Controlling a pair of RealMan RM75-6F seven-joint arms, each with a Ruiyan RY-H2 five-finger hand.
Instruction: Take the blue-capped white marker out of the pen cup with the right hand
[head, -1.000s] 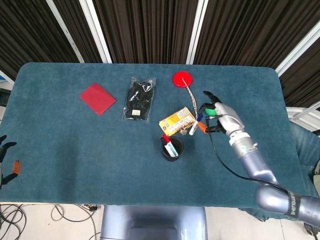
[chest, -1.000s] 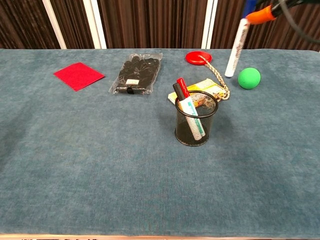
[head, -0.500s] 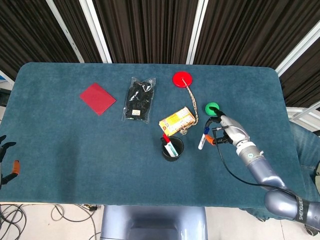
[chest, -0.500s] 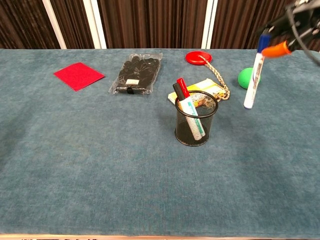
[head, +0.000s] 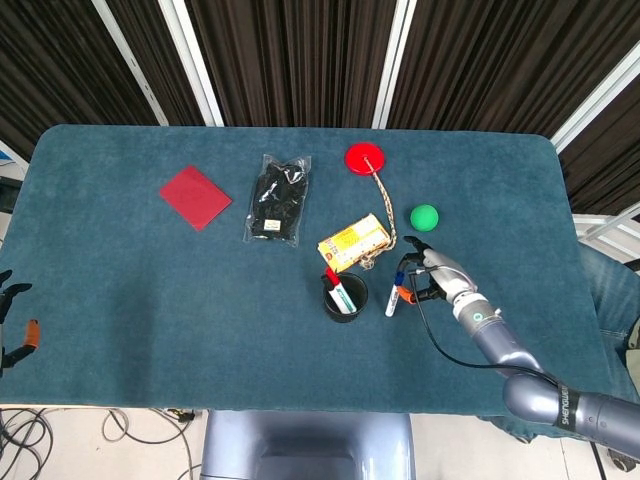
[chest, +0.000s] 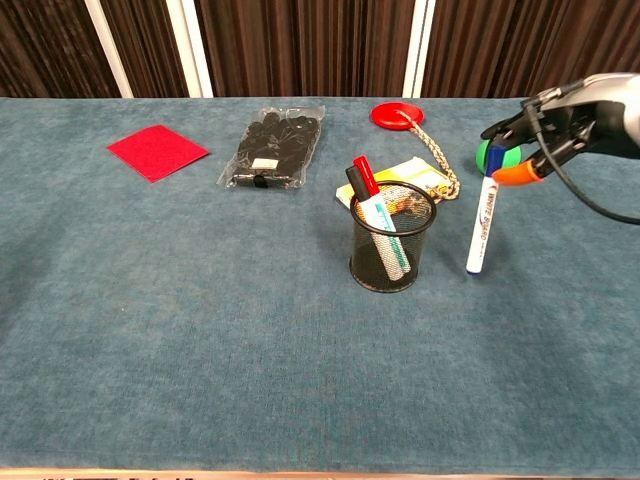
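While your left hand (head: 14, 322) waits at the far left table edge, fingers apart and holding nothing, the risks sit further right. You have the pen cup (chest: 392, 250) near the middle, with a red-capped marker (chest: 361, 178) and a green-labelled one in it; a sideways sweep could knock it over. Just right of the cup, the blue-capped white marker (chest: 481, 222) hangs nearly upright, out of the cup, its lower tip close to the cloth or touching it. Your right hand (chest: 560, 125) pinches only its capped top, so pressing down could make it pivot or slip free. If you release it tilted, I judge it may roll toward the green ball (head: 424, 216).
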